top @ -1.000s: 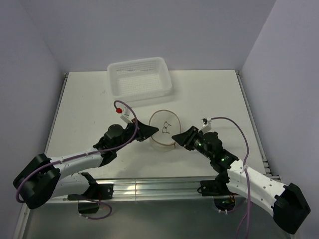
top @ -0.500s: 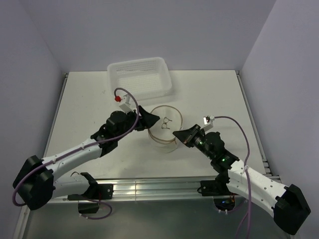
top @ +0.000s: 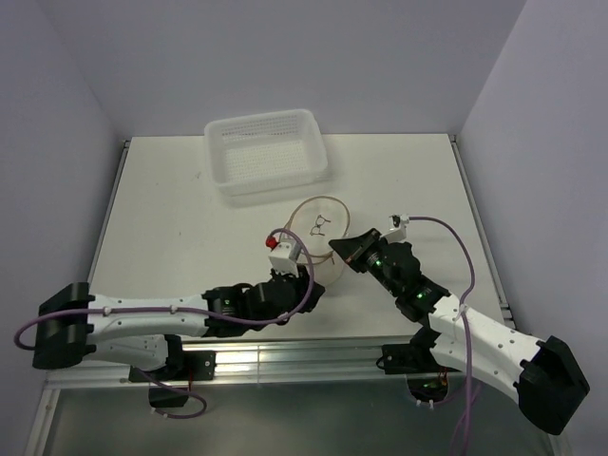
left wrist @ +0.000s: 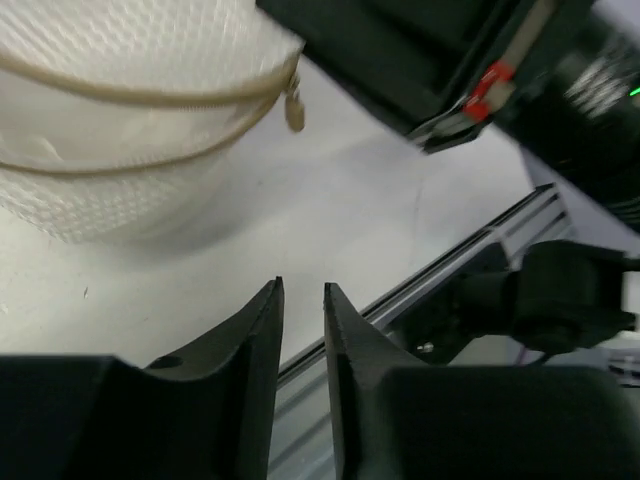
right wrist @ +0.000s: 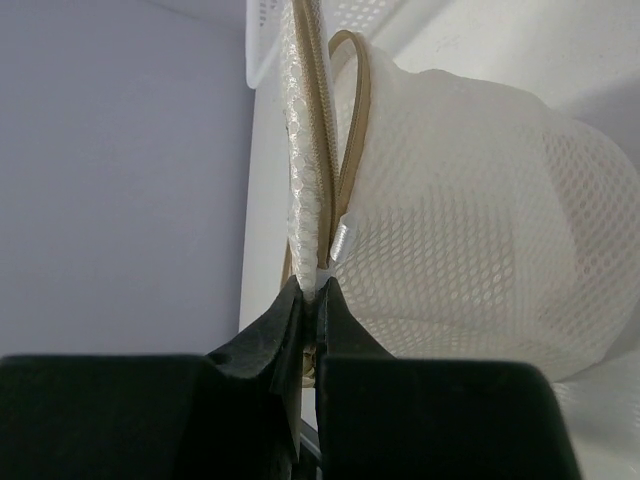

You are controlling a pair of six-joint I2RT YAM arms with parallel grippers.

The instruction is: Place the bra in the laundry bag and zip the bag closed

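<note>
Right claw (right wrist: 312, 290) pinches the laundry bag (right wrist: 460, 240); we should steer the barely-parted, empty left claw (left wrist: 303, 300) onto the zipper pull (left wrist: 294, 108) at twelve o'clock.

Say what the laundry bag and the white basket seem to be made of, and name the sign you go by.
The laundry bag: soft, synthetic-looking mesh, pale and see-through, judging by its honeycomb holes. Its tan zip tape looks woven. The basket: rigid white plastic, probably moulded, judging by its even rows of perforations and stiff rim.
</note>
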